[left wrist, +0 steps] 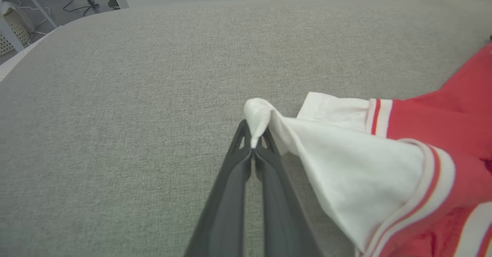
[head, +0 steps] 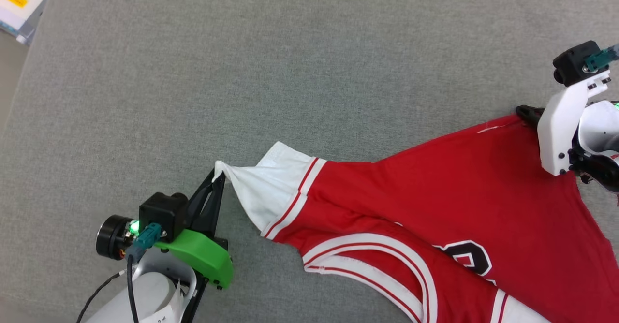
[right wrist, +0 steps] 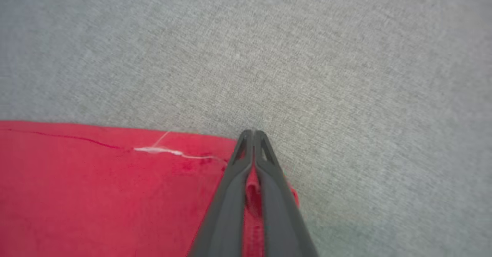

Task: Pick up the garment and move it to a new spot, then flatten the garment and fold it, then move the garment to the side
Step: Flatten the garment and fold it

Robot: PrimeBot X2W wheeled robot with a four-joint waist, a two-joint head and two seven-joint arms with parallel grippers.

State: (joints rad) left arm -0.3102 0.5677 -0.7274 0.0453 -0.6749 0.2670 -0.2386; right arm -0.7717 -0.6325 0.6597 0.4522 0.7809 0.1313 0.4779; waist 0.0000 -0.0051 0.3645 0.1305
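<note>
Held white sleeve tip (left wrist: 258, 114) of shirt (head: 435, 192) in closed left tool (head: 218, 178); clamped red corner (right wrist: 215, 149) in closed right tool (right wrist: 252, 134); lay spread on grey fabric (head: 242, 71).

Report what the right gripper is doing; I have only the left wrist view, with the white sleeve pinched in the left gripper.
Observer: The right gripper is shut on a red hem corner of the garment.
Operator: Say whether that hem looks sound.
Observer: A white thread lies along the hem edge just beside the gripper.
Operator: Give me the side that faces up.
Observer: In the head view the black-and-white lettering faces up, with the cloth spread on the grey surface.
</note>
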